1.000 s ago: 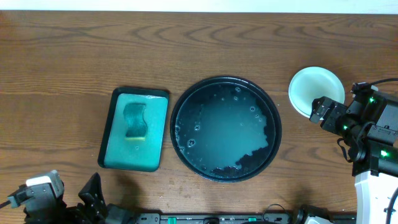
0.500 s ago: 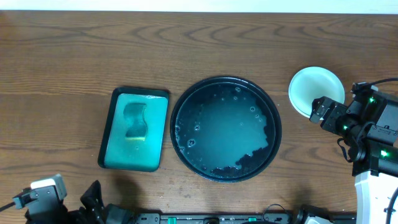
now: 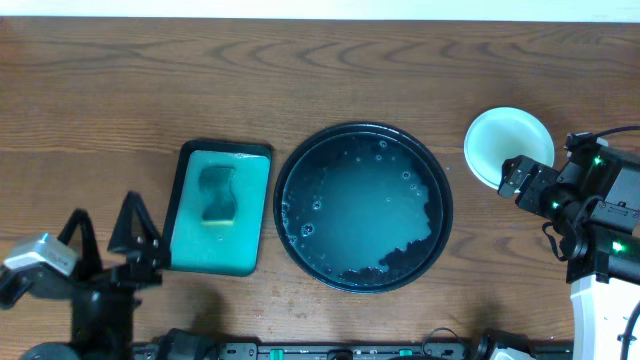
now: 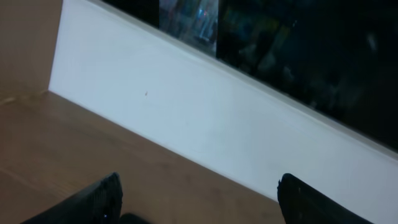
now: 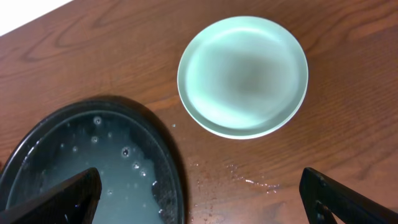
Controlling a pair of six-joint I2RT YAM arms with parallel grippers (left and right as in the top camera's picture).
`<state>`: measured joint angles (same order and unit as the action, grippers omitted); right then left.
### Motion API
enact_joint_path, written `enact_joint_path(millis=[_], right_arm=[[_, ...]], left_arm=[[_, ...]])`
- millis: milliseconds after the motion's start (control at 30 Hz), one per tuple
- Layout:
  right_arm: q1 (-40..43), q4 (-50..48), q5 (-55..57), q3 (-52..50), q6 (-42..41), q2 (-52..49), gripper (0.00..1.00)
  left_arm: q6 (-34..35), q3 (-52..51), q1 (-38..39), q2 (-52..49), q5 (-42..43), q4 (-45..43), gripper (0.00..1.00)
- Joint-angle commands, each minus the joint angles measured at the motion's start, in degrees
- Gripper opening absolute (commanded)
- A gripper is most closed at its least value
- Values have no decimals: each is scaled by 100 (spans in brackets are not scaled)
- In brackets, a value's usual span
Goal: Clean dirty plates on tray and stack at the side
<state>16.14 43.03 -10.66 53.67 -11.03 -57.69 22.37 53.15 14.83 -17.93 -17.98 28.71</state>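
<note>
Up from the near left corner comes the left arm. A moment ago it was tucked low at the table's edge, and now the left gripper (image 3: 105,232) stands just beside the left rim of the teal tray (image 3: 228,146). Its fingers are spread wide with nothing between them. On the left wrist camera those same dark fingertips (image 4: 102,196) frame only bare wood and a white board at the back, so it is looking away from the work.

The right arm has not shifted. The right gripper (image 3: 515,178) hangs with its fingers released over the near right edge of the plates (image 3: 508,138).

The plates sit piled on the wood to the right of the black tray, well clear of its rim. A pale mint one (image 5: 242,71) is on top, and I cannot tell how many lie under it. Soapy water with bubbles fills the black tray (image 5: 166,171). A few droplets (image 5: 249,178) spot the table between it and the pile. A green sponge (image 3: 216,193) lies in the teal tray, close beside the left arm's fingers.
</note>
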Motion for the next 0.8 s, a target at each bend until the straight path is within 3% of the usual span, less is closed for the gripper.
enact_joint_path(millis=[0,333,767], right_arm=[[-76,7,11,70,81,-2,99],[-76,9,11,70,83,-2,99],[-76,9,11,70,81,-2,99]], left_arm=[[-68,-1054,-131,542,-50,-841,80],[787,-3536,-605,1696,140,-2540,80],[1115,-4986,-846,1784,247,-3679,80]])
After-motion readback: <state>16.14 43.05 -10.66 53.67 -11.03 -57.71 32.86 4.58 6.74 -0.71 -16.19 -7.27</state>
